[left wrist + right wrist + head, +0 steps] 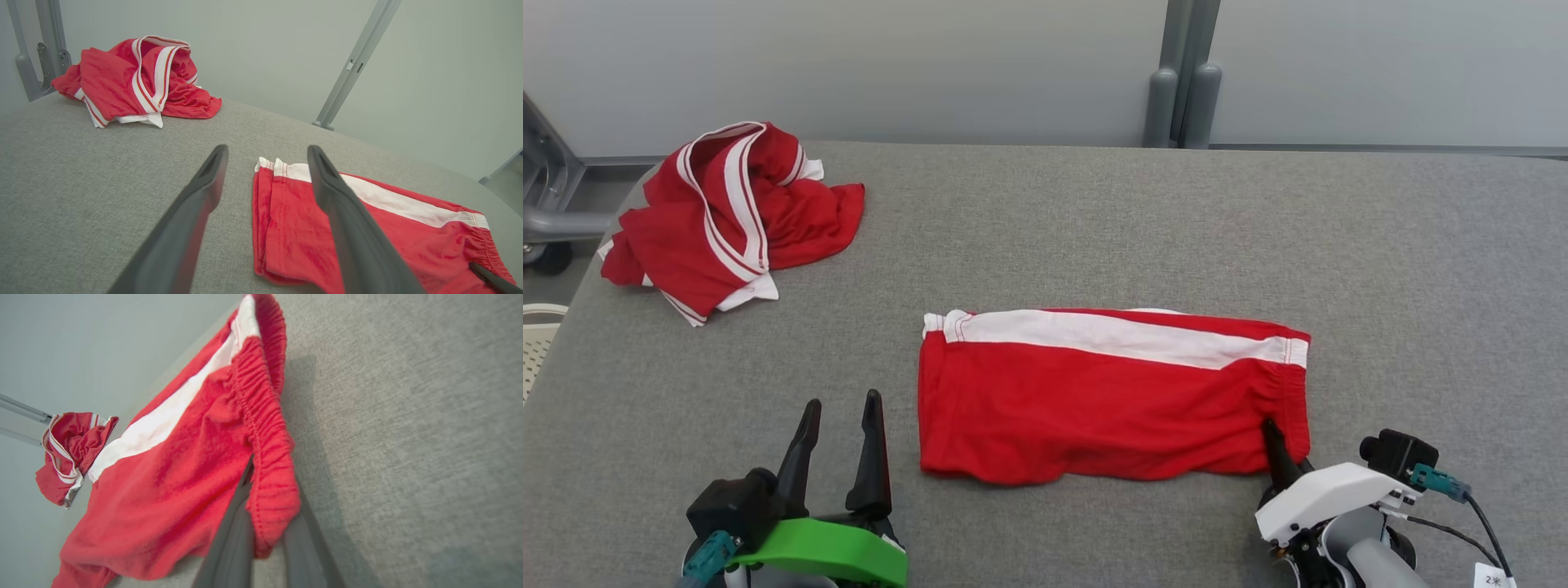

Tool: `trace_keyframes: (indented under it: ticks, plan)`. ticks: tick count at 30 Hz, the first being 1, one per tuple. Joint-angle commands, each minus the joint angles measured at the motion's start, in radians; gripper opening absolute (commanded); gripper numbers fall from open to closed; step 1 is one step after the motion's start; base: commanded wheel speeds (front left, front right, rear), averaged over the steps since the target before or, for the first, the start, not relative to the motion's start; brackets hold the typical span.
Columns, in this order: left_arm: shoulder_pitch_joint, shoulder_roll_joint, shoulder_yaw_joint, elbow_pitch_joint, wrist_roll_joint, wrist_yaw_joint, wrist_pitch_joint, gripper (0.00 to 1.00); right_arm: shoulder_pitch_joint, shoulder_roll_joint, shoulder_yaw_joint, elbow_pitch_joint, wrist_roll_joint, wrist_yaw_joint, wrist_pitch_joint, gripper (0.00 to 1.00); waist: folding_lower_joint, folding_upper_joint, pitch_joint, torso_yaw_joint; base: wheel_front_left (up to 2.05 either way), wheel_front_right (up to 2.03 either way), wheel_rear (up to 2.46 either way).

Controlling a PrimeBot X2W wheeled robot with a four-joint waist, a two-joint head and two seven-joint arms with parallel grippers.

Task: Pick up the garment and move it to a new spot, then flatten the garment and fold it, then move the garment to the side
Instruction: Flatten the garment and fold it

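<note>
Right tool (1274,445) is pinched shut on the elastic waistband of the shorts (1094,400) at their near-right corner, w/ fabric btwn both fingers. Shorts lie folded flat mid-tabletop (1094,212), white stripe along far edge, waistband end to the right. Left tool (841,402) is open, holding nothing, just off their near-left corner, not touching. Crumpled red-white pile (727,212) sits far left, well apart.
</note>
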State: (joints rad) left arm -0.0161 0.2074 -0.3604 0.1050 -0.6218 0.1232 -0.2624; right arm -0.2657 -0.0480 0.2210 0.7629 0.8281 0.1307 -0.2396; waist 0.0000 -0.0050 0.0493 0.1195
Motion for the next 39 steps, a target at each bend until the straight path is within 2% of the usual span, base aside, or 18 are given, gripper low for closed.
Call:
trace_keyframes:
  ticks: [1,6,15,20,28,39]
  plan:
    - [0.006,-0.001,0.004,0.001,0.010,-0.004,-0.003,1.00,-0.013,-0.005,-0.005,-0.001,0.002,0.000,-0.009,0.00,0.0000,0.0050,0.000,-0.008,0.00,0.00,0.00]
    - [0.013,-0.005,0.008,0.000,0.013,-0.007,-0.003,1.00,-0.024,-0.016,-0.048,-0.027,-0.036,0.000,-0.006,0.00,0.0000,0.0050,-0.004,-0.032,0.00,0.00,0.00]
    - [0.012,-0.010,-0.002,-0.003,0.015,-0.008,-0.003,1.00,0.023,-0.147,-0.183,-0.120,-0.102,0.000,0.095,0.00,0.0000,0.0050,-0.011,-0.063,0.00,0.00,0.00]
    - [0.015,-0.009,-0.007,-0.002,0.012,-0.008,0.000,1.00,0.042,-0.188,-0.290,-0.146,-0.153,0.000,0.151,0.00,0.0000,0.0050,-0.015,-0.072,0.00,0.00,0.00]
    - [0.019,-0.008,-0.012,-0.001,-0.002,-0.011,0.008,1.00,0.056,-0.136,-0.381,-0.217,-0.243,0.000,0.225,0.00,0.0000,0.0050,-0.032,-0.075,0.00,0.00,0.00]
    - [0.029,-0.002,-0.026,-0.012,-0.001,-0.004,0.021,1.00,0.078,-0.029,-0.383,-0.410,-0.351,0.000,0.344,0.00,0.0000,0.0050,-0.060,-0.056,0.00,0.00,0.00]
